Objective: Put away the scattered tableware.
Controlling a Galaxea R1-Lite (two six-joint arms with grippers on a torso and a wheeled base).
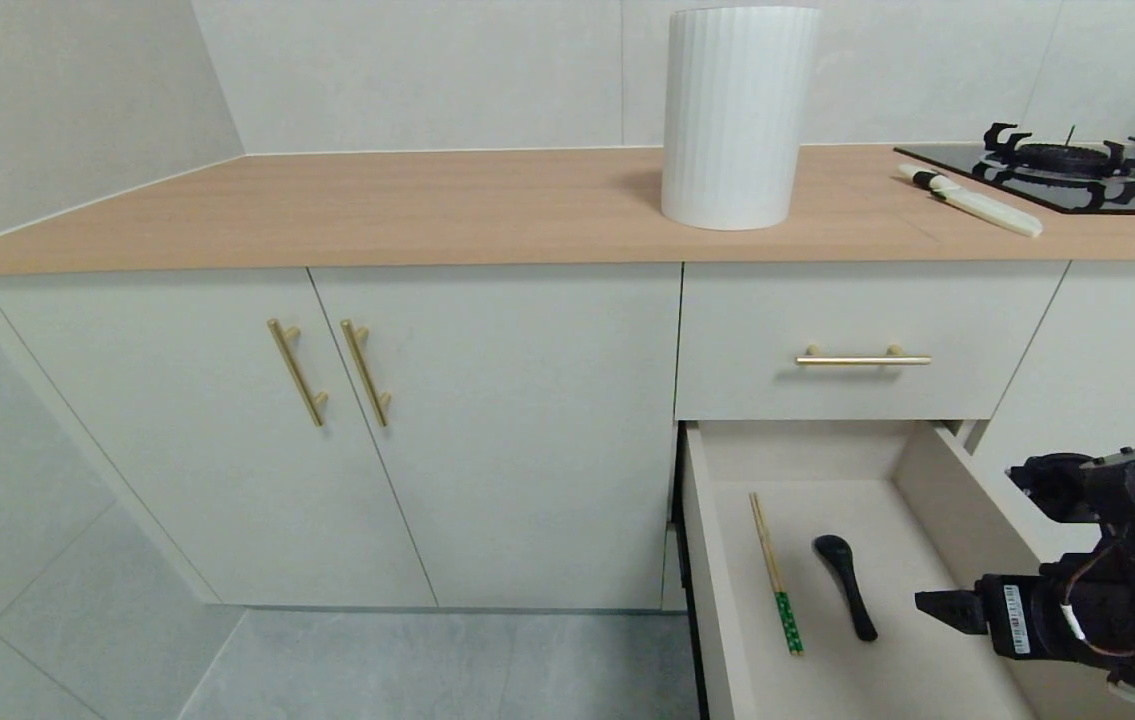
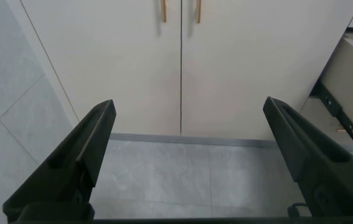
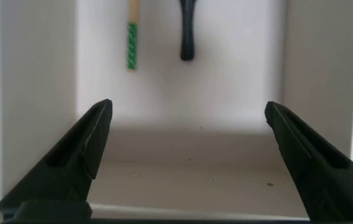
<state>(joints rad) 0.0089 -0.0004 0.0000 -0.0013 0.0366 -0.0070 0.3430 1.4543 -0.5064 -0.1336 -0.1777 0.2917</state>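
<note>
The lower drawer [image 1: 705, 570] stands pulled out at the lower right. Inside it lie a pair of wooden chopsticks with green ends [image 1: 775, 575] and a black spoon [image 1: 845, 583], side by side and apart. My right gripper [image 3: 188, 162] is open and empty, hovering just in front of the drawer's front edge, with the chopsticks [image 3: 131, 37] and the spoon handle [image 3: 187, 31] beyond it. In the head view it [image 1: 939, 608] sits at the drawer's right side. My left gripper [image 2: 188, 162] is open and empty, low before the cabinet doors [image 2: 182, 62].
On the wooden countertop [image 1: 427, 205] stand a tall white ribbed container [image 1: 735, 115] and a white knife [image 1: 972, 200] next to a black gas stove [image 1: 1067, 165]. A shut drawer with a brass handle [image 1: 862, 358] sits above the pulled-out one. Grey floor tiles lie below.
</note>
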